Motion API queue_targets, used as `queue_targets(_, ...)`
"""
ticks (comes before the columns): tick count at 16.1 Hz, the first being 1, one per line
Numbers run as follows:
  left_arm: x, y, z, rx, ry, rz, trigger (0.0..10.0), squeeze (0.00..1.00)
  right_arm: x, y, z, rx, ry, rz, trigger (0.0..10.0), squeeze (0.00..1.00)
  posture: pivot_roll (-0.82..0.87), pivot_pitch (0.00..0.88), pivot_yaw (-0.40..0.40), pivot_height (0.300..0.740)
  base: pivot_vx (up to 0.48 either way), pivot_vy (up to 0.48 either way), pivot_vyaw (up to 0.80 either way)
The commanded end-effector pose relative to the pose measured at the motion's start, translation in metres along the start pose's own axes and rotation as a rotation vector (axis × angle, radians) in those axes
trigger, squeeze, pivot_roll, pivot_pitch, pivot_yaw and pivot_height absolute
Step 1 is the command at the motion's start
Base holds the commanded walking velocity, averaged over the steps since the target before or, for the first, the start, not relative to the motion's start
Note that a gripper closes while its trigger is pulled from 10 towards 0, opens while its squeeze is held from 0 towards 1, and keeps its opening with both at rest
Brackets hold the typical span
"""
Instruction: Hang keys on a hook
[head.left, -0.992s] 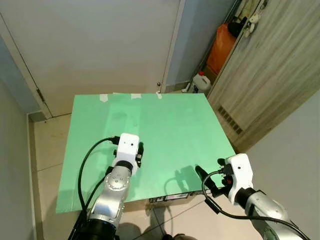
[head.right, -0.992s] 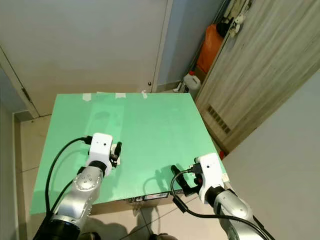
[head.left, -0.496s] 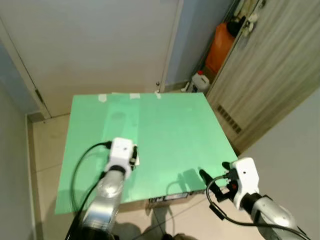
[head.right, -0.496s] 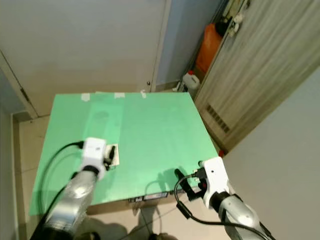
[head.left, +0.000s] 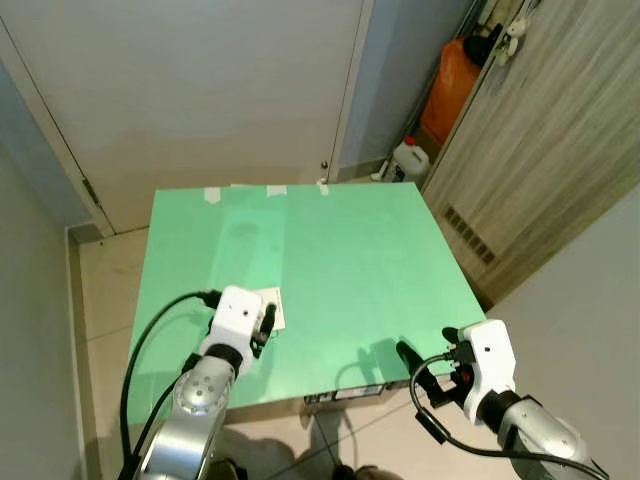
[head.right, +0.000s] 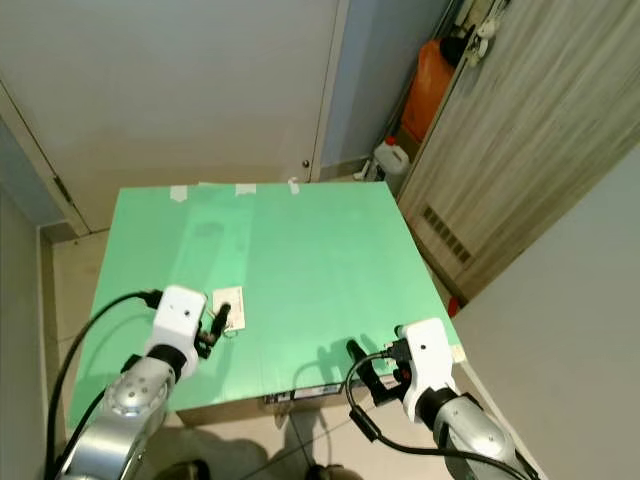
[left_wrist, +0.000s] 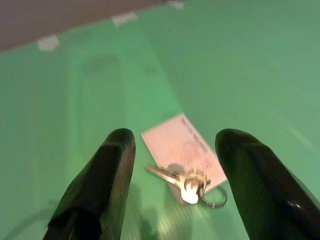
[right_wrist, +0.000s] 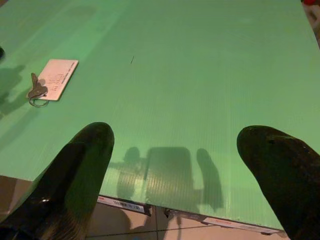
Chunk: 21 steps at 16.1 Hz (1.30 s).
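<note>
The left gripper (left_wrist: 172, 195) hovers over the near-left part of the green tabletop (head.left: 350, 250), its two black fingers (left_wrist: 102, 180) spread apart with nothing between them. Just ahead of it the keys (left_wrist: 182, 179) lie flat on their ring, touching the near end of a white card (left_wrist: 182, 149). Well apart to the right, the right gripper (right_wrist: 175, 175) hangs at the tabletop's near edge, fingers wide apart and holding nothing. Behind, an orange container (head.left: 452, 90) stands beside a white jug (head.left: 408, 160).

Shiny metal keys (left_wrist: 181, 178) and a matt white card (left_wrist: 183, 148) lie on smooth, finely ribbed green board (right_wrist: 200, 75).
</note>
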<state>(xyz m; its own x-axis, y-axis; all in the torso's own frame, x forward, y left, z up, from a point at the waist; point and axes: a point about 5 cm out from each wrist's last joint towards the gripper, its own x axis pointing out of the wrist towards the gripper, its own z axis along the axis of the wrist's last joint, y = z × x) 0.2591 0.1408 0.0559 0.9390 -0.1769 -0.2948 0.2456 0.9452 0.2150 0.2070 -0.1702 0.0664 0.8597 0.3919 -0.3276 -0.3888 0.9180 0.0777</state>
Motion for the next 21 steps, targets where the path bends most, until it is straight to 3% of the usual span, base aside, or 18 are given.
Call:
queue_targets(1, 0.003, -0.008, -0.012, 0.029, 0.028, -0.050, 10.0, 0.00, -0.008, -0.005, -0.001, -0.010, 0.011, -0.026, 10.0, 0.00, -0.13, 0.175, -0.101, 0.740, 0.000, 0.000, 0.00)
queue_targets(4, 0.008, -0.011, -0.027, 0.031, 0.060, -0.065, 10.0, 0.00, -0.025, -0.009, -0.001, -0.017, 0.021, -0.060, 10.0, 0.00, -0.19, 0.196, -0.112, 0.740, 0.000, 0.000, 0.00)
queue_targets(10, 0.027, -0.020, -0.034, 0.038, 0.063, -0.063, 10.0, 0.00, -0.050, -0.013, -0.004, -0.039, 0.062, -0.091, 10.0, 0.00, -0.25, 0.217, -0.136, 0.740, 0.000, 0.000, 0.00)
queue_targets(13, 0.031, -0.021, -0.042, 0.040, 0.091, -0.050, 10.0, 0.00, -0.056, -0.016, -0.002, -0.045, 0.069, -0.099, 10.0, 0.00, -0.26, 0.214, -0.146, 0.740, 0.000, 0.000, 0.00)
queue_targets(19, 0.031, -0.025, -0.060, -0.041, 0.173, -0.005, 10.0, 0.00, -0.055, -0.016, -0.002, -0.049, 0.086, -0.084, 10.0, 0.00, -0.24, 0.207, -0.162, 0.740, 0.000, 0.000, 0.00)
queue_targets(20, 0.031, -0.024, -0.061, -0.052, 0.182, -0.002, 4.5, 0.00, -0.055, -0.015, -0.002, -0.049, 0.086, -0.080, 10.0, 0.00, -0.24, 0.207, -0.162, 0.740, 0.000, 0.000, 0.00)
queue_targets(21, 0.031, -0.024, -0.062, -0.059, 0.187, -0.002, 0.0, 0.00, -0.054, -0.015, -0.002, -0.050, 0.087, -0.079, 10.0, 0.00, -0.24, 0.206, -0.166, 0.740, 0.000, 0.000, 0.00)
